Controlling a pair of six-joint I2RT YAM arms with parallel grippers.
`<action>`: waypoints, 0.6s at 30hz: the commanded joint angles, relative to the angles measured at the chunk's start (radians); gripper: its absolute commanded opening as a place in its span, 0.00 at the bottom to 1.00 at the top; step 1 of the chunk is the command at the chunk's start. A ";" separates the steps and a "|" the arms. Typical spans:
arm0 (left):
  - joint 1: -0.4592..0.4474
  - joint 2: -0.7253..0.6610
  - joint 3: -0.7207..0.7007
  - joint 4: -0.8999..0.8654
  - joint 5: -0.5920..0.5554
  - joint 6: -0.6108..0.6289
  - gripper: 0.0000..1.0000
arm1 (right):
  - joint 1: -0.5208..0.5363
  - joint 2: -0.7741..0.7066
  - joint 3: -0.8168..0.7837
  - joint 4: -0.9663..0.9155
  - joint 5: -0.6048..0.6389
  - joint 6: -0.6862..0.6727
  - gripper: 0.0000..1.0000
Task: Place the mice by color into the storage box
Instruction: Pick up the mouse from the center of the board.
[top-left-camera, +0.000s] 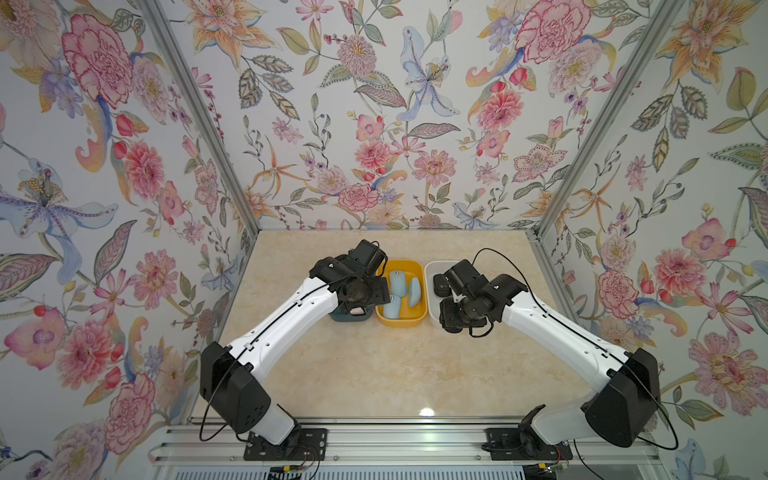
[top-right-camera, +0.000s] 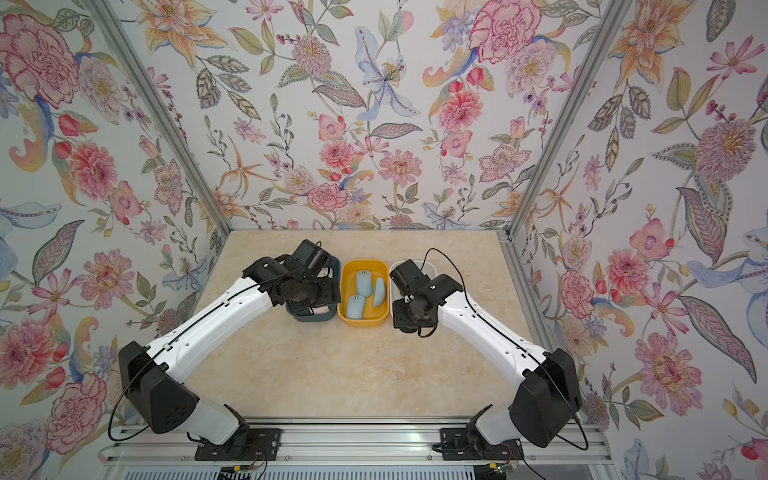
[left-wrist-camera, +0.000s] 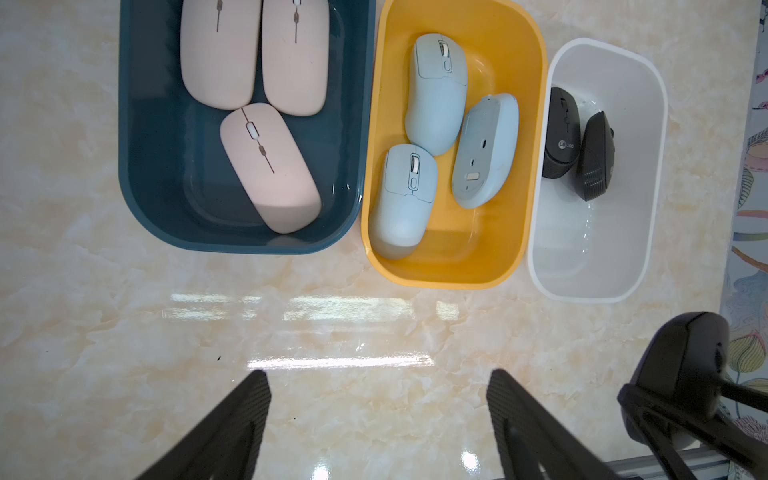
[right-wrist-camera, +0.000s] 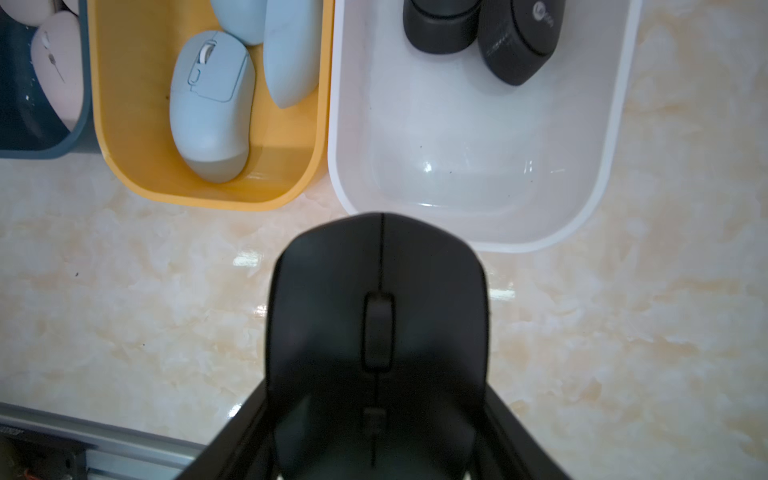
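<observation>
Gripping a black oval mouse (right-wrist-camera: 376, 332) in the closed right gripper (right-wrist-camera: 376, 419), hanging over the beige marble tabletop (right-wrist-camera: 124, 311) just short of the white plastic box (right-wrist-camera: 582, 145) containing two black mice (right-wrist-camera: 440, 25). Storing three light blue mice (left-wrist-camera: 436, 95) in the adjoining yellow box (left-wrist-camera: 530, 124), three pale pink mice (left-wrist-camera: 270, 166) in the dark blue box (left-wrist-camera: 133, 124). Hovering with the left gripper (left-wrist-camera: 378, 415) spread open, touching nothing.

Three pink mice (left-wrist-camera: 270, 166) are lying in blue bin (left-wrist-camera: 137, 166), light blue mice (left-wrist-camera: 436, 95) in yellow bin (left-wrist-camera: 498, 50), one belly-up, two black mice (left-wrist-camera: 561, 133) in white bin (left-wrist-camera: 623, 232). Empty left claw (left-wrist-camera: 376, 382) is hovering spread above desk (left-wrist-camera: 124, 332); right claw (left-wrist-camera: 681, 399) is clamping third black mouse (left-wrist-camera: 685, 361).
</observation>
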 joint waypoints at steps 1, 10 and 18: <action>0.005 0.021 0.029 -0.017 -0.037 -0.001 0.86 | -0.056 0.075 0.084 -0.048 0.022 -0.086 0.56; 0.014 0.050 0.079 -0.016 -0.053 0.007 0.86 | -0.160 0.289 0.213 0.011 -0.022 -0.151 0.56; 0.025 0.055 0.091 -0.017 -0.050 0.010 0.86 | -0.181 0.440 0.278 0.052 -0.050 -0.168 0.56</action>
